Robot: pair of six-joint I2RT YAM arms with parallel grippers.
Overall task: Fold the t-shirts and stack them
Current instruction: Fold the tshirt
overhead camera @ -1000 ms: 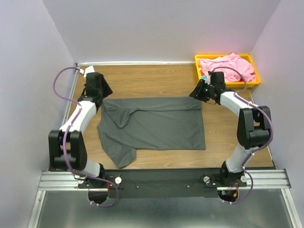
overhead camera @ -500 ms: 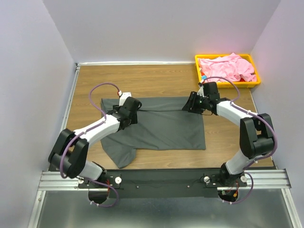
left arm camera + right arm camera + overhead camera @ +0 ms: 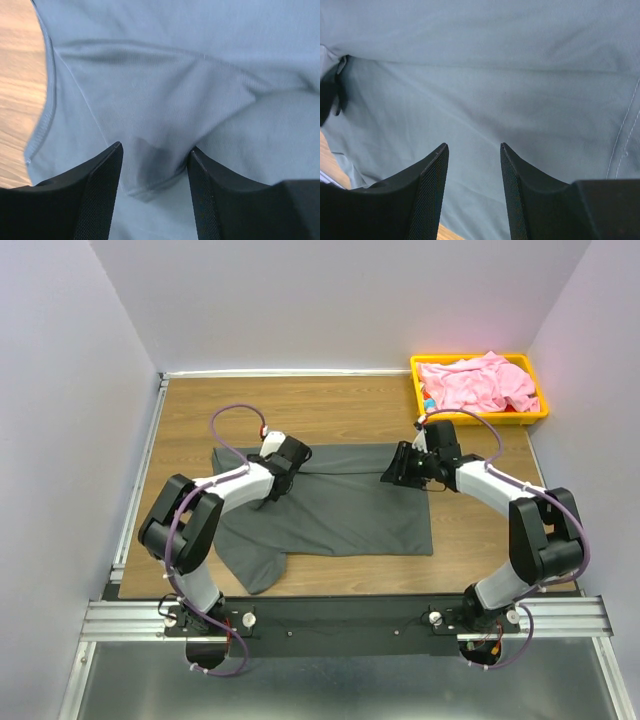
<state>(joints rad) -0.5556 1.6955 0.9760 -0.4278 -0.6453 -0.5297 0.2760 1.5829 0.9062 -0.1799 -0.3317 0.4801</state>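
Grey shirt, place: the dark grey t-shirt [image 3: 340, 508] lies spread on the table [image 3: 330, 405], in the middle, between the two arms.
Pink shirt, place: the pink t-shirt [image 3: 475, 383] is bunched up in the yellow tray [image 3: 545, 413] at the far right corner, well apart from the grey one.
Long axis: the grey shirt runs left to right across the table.
Pointing: both sleeves are at the left and a straight edge closes the right end, so the shoulders most likely point left and the hem right.
Done: the far sleeve [image 3: 165, 100] is turned in over the body; a crease runs along the far edge, perhaps a strip folded over.
Left to do: the near sleeve [image 3: 250, 565] sticks out at the near left, the body is not folded down, the pink shirt is untouched, and nothing is stacked. By this reading the task is at an early stage.
Left gripper [image 3: 290, 453]: low over the turned-in sleeve, fingers spread, gripping nothing.
Right gripper [image 3: 392, 468]: low over flat cloth near the far right corner, fingers spread, nothing between them.
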